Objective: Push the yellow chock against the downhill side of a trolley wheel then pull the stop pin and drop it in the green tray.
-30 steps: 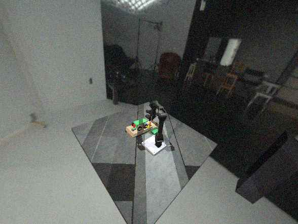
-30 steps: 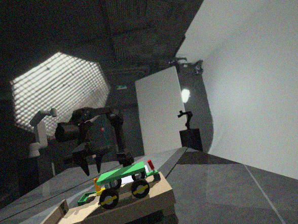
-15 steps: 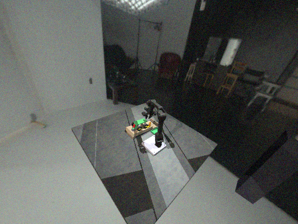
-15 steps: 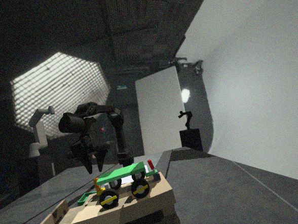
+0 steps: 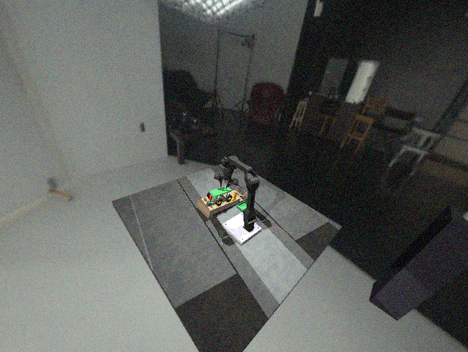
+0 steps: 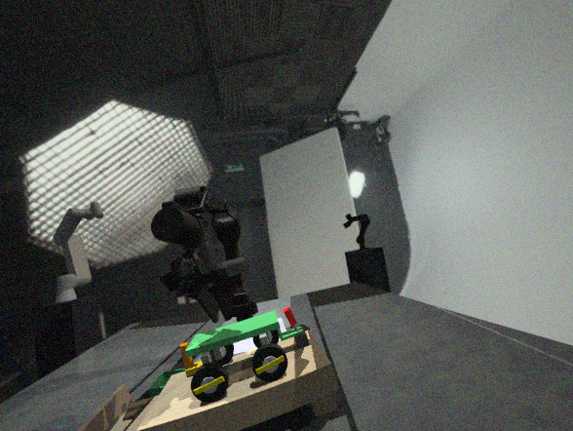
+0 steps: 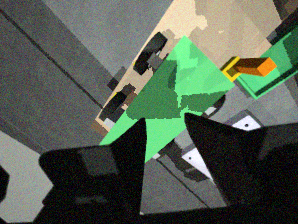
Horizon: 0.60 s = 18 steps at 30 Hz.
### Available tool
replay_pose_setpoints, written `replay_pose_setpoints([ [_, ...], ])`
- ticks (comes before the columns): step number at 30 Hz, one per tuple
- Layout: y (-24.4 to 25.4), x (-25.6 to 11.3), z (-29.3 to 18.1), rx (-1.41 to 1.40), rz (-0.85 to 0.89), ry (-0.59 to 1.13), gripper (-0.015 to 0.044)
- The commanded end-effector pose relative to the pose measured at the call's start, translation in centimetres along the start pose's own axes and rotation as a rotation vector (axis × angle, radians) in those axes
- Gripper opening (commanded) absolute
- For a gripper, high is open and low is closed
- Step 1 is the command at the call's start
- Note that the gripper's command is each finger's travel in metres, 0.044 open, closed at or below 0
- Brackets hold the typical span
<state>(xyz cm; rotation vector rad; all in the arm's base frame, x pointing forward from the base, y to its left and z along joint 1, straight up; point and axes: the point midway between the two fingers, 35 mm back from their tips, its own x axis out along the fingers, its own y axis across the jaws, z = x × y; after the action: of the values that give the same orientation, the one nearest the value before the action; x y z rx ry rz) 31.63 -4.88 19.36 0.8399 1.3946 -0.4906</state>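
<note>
The green-topped trolley (image 5: 220,192) (image 6: 239,331) (image 7: 200,70) stands on the wooden ramp (image 5: 209,211) (image 6: 273,394) (image 7: 235,25). The yellow chock (image 6: 193,369) (image 7: 231,70) with its orange handle stands upright at the trolley's downhill end, close to the far-side downhill wheel in the exterior view; contact is hidden. The red-headed stop pin (image 5: 210,197) (image 6: 289,317) stands at the uphill end. My gripper (image 5: 224,186) (image 6: 233,316) (image 7: 164,119) is open and empty above the trolley's green top. The green tray (image 5: 241,206) (image 6: 163,381) (image 7: 248,86) lies beside the ramp, near its downhill end.
The arm's white base plate (image 5: 239,235) (image 6: 244,346) (image 7: 199,162) lies on the tray's side of the ramp. A wooden end wall (image 6: 111,409) rises at the ramp's downhill end.
</note>
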Motion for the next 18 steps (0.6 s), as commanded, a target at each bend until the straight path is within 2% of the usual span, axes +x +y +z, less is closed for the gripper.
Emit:
replay_pose_setpoints([
  [1,1.6,0.1,-1.5,0.148,0.008,0.030,0.0190],
  [18,6.9,0.0,-8.7,0.750,-0.036,0.147,0.0190],
])
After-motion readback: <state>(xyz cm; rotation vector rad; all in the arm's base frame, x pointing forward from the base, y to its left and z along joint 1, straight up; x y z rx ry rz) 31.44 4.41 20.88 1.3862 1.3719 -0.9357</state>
